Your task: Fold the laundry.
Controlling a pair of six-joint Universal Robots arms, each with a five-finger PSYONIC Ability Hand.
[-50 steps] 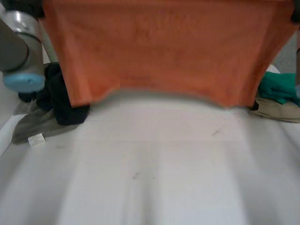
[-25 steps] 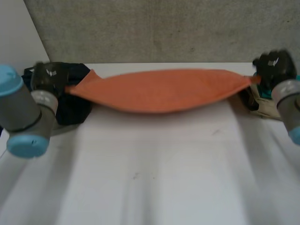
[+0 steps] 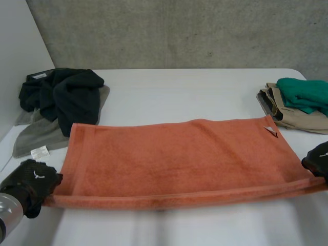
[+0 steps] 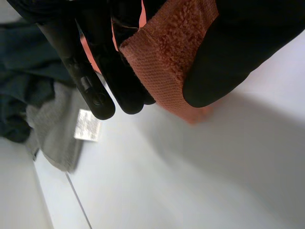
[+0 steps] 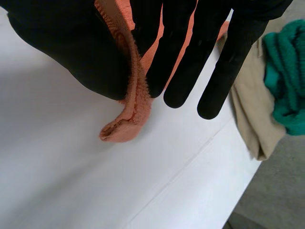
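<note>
At the left of the white table (image 3: 179,84), a heap of dark garments (image 3: 64,95) is lying partly on a grey cloth (image 3: 36,138) whose white label (image 3: 39,152) is facing up. Both are sitting clear of the work area, apparently as stock awaiting folding. The left hand (image 3: 32,183) is pinching the near left corner of the orange towel (image 3: 174,154), its thumb pressing the hemmed edge against its fingers. The towel is lying spread across the middle of the table, its long edges running side to side and its near edge stretching straight between the 2 hands. The right hand (image 3: 319,160) is clamping the near right corner between its thumb and straight fingers. Gripping both near corners is making that edge taut and level, which is probably preparing 1 fold toward the far edge. At the right, a green cloth (image 3: 305,95) is resting on a beige garment (image 3: 294,119), apparently a finished stack.
</note>
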